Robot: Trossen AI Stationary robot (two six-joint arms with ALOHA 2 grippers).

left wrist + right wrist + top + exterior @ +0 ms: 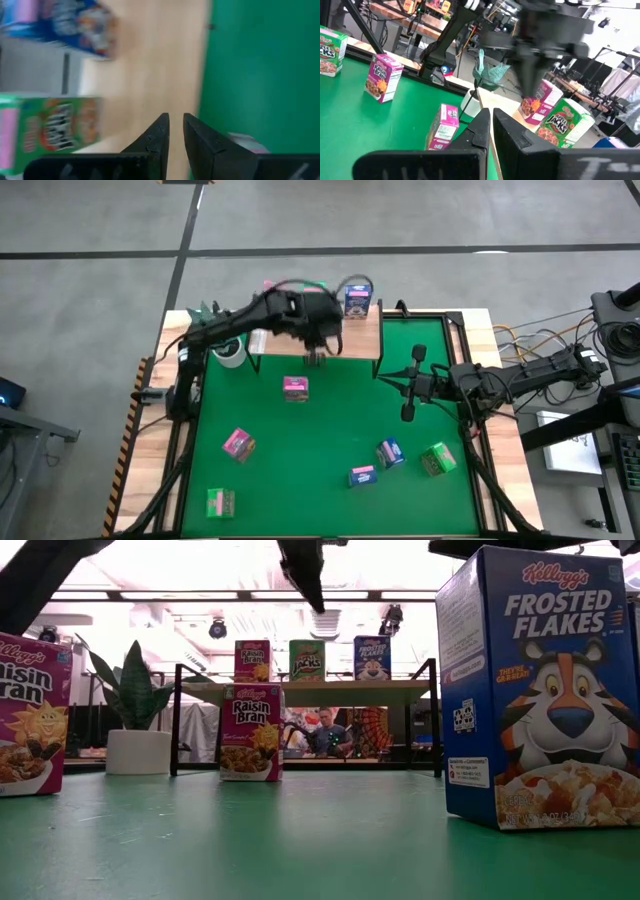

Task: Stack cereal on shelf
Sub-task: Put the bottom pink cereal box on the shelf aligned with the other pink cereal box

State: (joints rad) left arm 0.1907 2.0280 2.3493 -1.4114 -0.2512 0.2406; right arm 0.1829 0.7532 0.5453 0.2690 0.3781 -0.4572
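Three cereal boxes stood upright on the shelf [300, 692] at the far edge of the bench [330, 430], long axes vertical and fronts facing the low camera: a pink box [252, 660], a green box [307, 660] and a blue box [372, 657] in a row. On the green mat, another pink box [295, 388] stood upright just in front of the shelf, while five more boxes lay scattered nearer the front edge, turned at various angles. The left arm reached across the shelf with its wrist bent downward, and the left tool [317, 358] hung over the shelf's front edge, its fingers almost together and holding nothing. The right arm stretched in from the bench's right side, and the right tool [407, 408], closed and empty, hovered over the mat. The low view showed the printed fronts and a potted plant [134, 710] beside the shelf; only the high view showed all the scattered boxes.
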